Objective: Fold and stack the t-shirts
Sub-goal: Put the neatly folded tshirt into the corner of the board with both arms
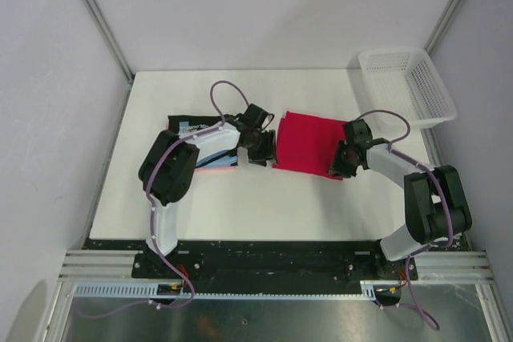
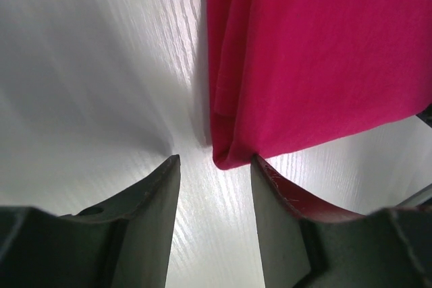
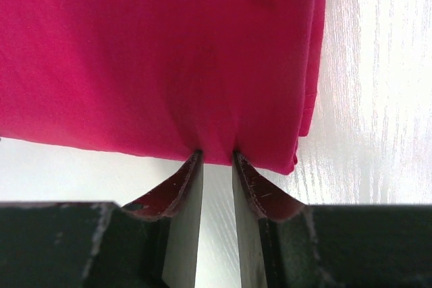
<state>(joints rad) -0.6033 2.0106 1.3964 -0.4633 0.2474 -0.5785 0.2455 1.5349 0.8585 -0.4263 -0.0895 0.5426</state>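
Note:
The crimson-pink t-shirt lies folded into a rectangle mid-table. The black t-shirt lies to its left, mostly hidden under the left arm, with a bit of light print showing. My left gripper sits at the crimson shirt's left edge. In the left wrist view its jaws stand apart. The shirt's folded corner lies between the tips, touching only the right finger. My right gripper is at the shirt's near right corner. There the gripper is shut on the hem, and the crimson cloth puckers at the pinch.
A white mesh basket stands at the back right corner of the white table. A thin pink strip shows under the left forearm. Grey walls close in on both sides and the back.

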